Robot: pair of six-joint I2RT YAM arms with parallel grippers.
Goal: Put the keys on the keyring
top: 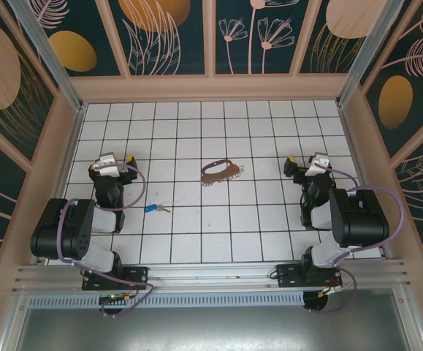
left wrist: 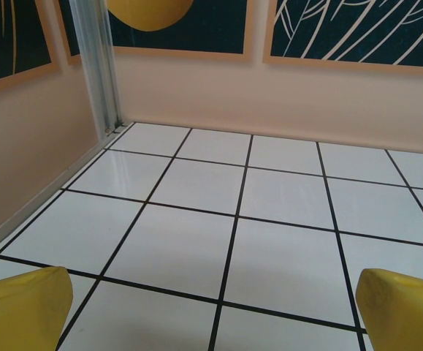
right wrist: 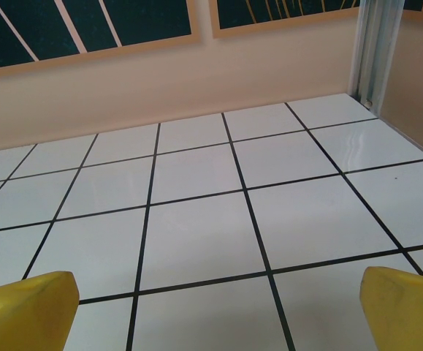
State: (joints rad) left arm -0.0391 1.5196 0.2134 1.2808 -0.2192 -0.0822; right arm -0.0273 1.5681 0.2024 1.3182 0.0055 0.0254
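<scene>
Left claw (top: 111, 162) spread wide and empty, left side of the top view. Right claw (top: 310, 165) likewise wide and empty, right side. Keys (top: 156, 208) flat on the white tiled counter (top: 196, 124), left of centre, near the left arm. Keyring (top: 220, 172) near centre, up and right of the keys, well apart from both claws.

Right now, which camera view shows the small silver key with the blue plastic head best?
The top external view: the small silver key with the blue plastic head lies whole on the white tiled floor, right of the left arm. Both wrist cameras face bare tiles toward the back wall, away from it.
</scene>
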